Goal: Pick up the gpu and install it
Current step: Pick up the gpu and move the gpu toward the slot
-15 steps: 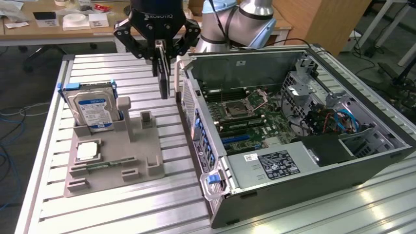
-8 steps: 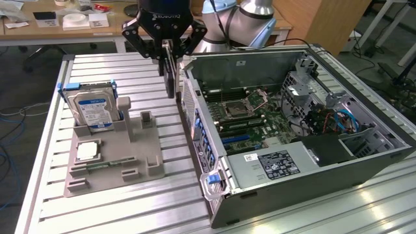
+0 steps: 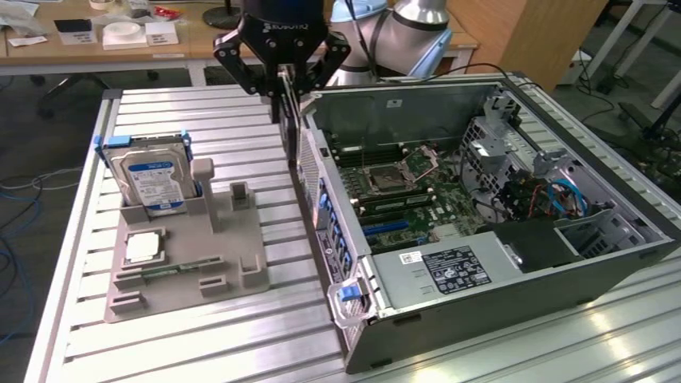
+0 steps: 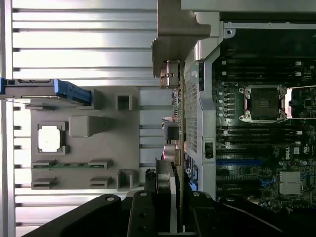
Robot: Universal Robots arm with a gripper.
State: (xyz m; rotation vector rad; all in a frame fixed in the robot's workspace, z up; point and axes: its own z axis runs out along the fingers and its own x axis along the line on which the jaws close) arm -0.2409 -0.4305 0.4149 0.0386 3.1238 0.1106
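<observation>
— Counting first: what do we have?
— We count one gpu, one hard drive, one processor chip, one memory stick and one open computer case.
— And the arm?
— It stands over the tabletop's far half, claw pointing straight down and clamped on the gpu's top edge. The card hangs upright, edge-on, between the grey fixture and the case's perforated wall, just beside that wall.
— Anything in our way?
— The drive stands in the fixture, well apart; the chip lies flat there and the stick stands on its long edge.
</observation>
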